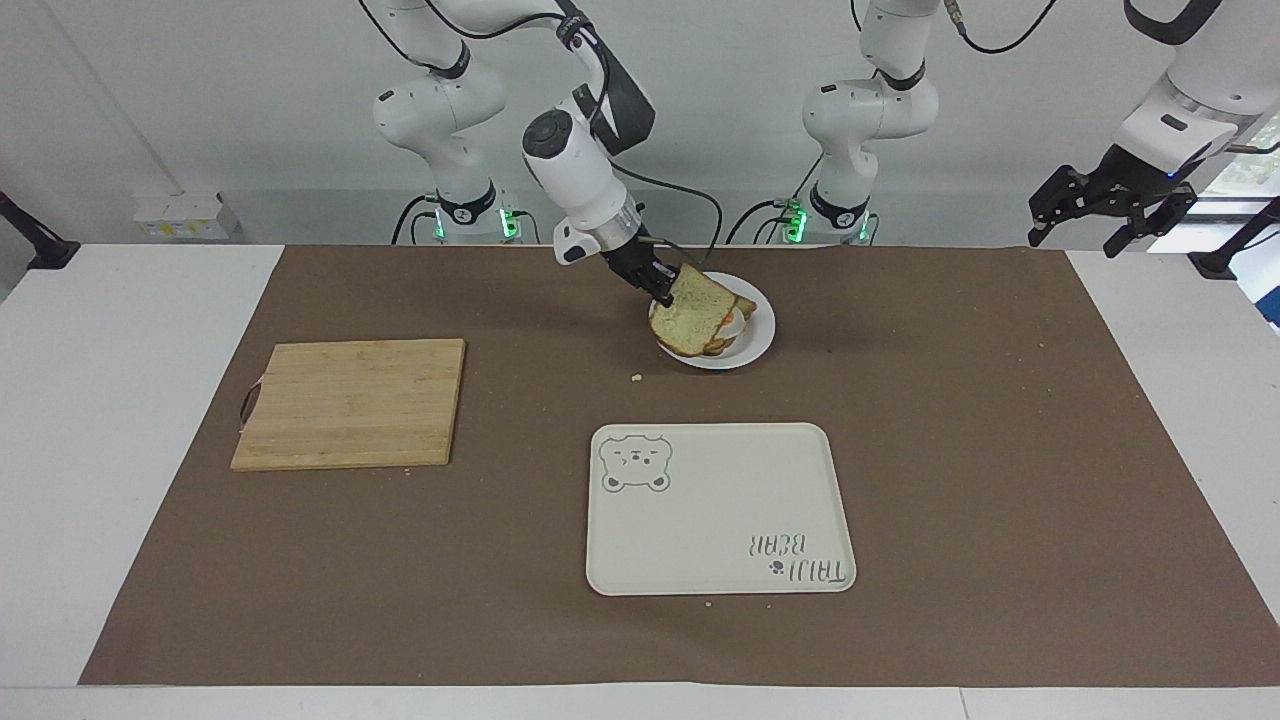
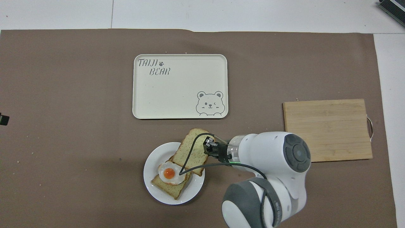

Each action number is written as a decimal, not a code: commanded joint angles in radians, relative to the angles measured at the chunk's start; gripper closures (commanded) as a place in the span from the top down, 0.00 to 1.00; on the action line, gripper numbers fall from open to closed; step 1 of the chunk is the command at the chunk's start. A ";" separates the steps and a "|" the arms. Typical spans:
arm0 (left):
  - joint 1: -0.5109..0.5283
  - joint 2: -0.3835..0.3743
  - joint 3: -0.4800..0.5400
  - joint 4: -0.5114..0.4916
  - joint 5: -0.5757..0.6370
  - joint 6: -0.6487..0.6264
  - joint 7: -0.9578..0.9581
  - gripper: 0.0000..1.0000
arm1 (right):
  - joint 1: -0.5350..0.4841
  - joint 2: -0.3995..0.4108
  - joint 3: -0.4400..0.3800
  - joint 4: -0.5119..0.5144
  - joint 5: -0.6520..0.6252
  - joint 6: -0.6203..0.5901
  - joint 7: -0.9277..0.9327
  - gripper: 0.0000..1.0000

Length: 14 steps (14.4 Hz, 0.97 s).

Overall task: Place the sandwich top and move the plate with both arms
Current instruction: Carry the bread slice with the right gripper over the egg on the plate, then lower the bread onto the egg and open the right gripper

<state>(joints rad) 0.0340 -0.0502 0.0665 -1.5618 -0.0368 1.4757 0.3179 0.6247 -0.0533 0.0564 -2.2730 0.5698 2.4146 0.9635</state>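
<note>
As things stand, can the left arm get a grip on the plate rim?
Probably yes. The left gripper hangs high off the left arm's end of the table; the plate rim facing that end shows bare. The right gripper holds the sandwich top at the other edge.

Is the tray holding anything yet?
No, the bear-print tray shows only its own print, while the white plate with the egg toast sits nearer to the robots.

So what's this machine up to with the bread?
It is building a sandwich. The right hand grips the sandwich top by an edge and holds it tilted over the plate, partly covering the egg-topped slice there. It is not laid flat yet. The left hand waits, raised off the left arm's end of the table. The bear tray and cutting board are untouched.
</note>
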 commanded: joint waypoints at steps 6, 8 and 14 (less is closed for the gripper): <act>0.009 -0.013 -0.008 -0.004 0.014 -0.015 0.009 1.00 | 0.148 0.036 -0.004 -0.123 0.157 0.275 0.063 0.00; 0.009 -0.013 -0.008 -0.004 0.014 -0.015 0.010 1.00 | 0.176 0.072 -0.004 -0.125 0.167 0.313 0.058 0.00; 0.006 -0.013 -0.010 -0.004 0.011 -0.017 0.009 1.00 | 0.168 0.058 -0.006 -0.115 0.167 0.294 0.058 1.00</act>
<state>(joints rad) 0.0340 -0.0502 0.0661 -1.5618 -0.0368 1.4757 0.3179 0.8004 0.0265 0.0525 -2.3933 0.7115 2.7135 1.0168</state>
